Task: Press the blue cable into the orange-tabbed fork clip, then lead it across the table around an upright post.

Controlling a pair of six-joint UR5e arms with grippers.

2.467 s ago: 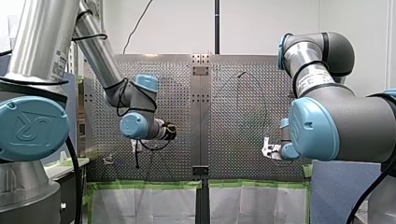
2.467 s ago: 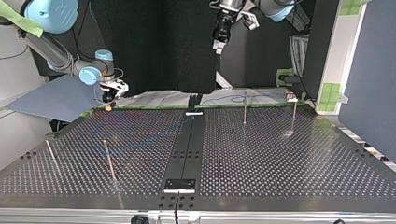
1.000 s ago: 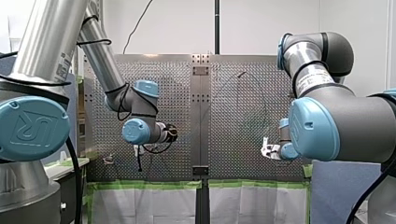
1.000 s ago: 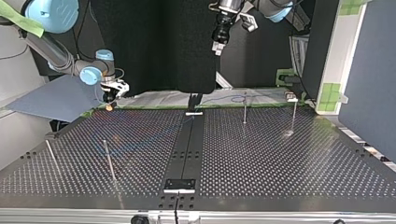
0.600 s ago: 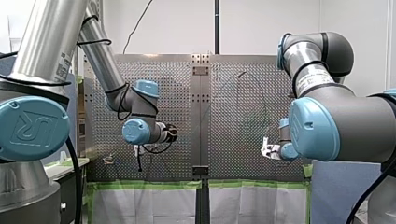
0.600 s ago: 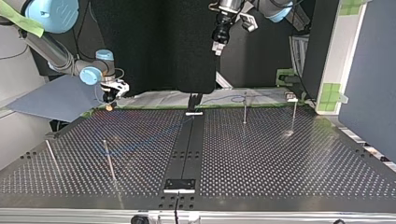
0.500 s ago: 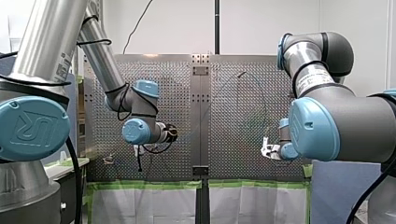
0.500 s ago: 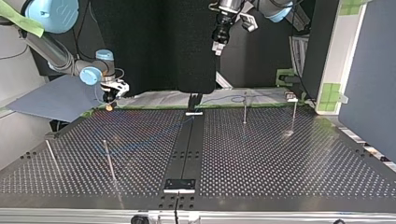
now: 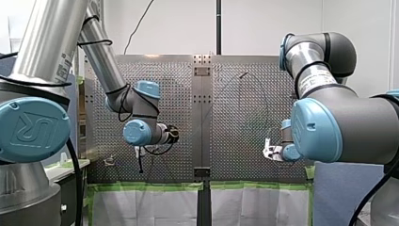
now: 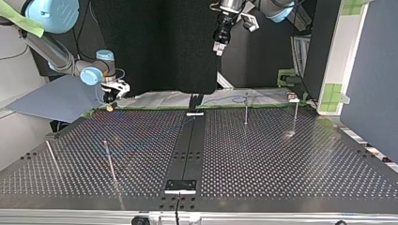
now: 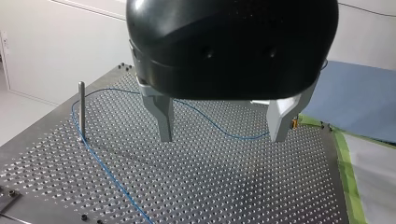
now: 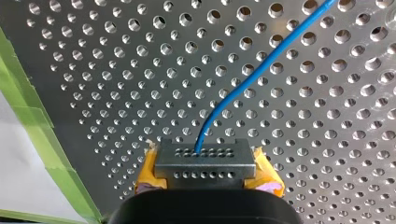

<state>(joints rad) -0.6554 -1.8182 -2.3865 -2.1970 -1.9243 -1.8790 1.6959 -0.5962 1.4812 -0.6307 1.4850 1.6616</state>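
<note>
The blue cable [image 12: 261, 70], bent round a post [image 11: 81, 109], is pinched by my right tool [image 12: 205, 159] at the worktop [image 12: 116, 70] edge; my left tool [image 11: 222, 137] hangs wide open. Tension should be kept while it is pressed down.

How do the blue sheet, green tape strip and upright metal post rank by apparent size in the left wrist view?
1. blue sheet
2. green tape strip
3. upright metal post, though the tape lies nearer

Blue cable [image 12: 261, 69]; silver perforated table [image 12: 116, 70]; green tape [image 12: 35, 123] edging; yellow pads [image 12: 147, 177]
</note>
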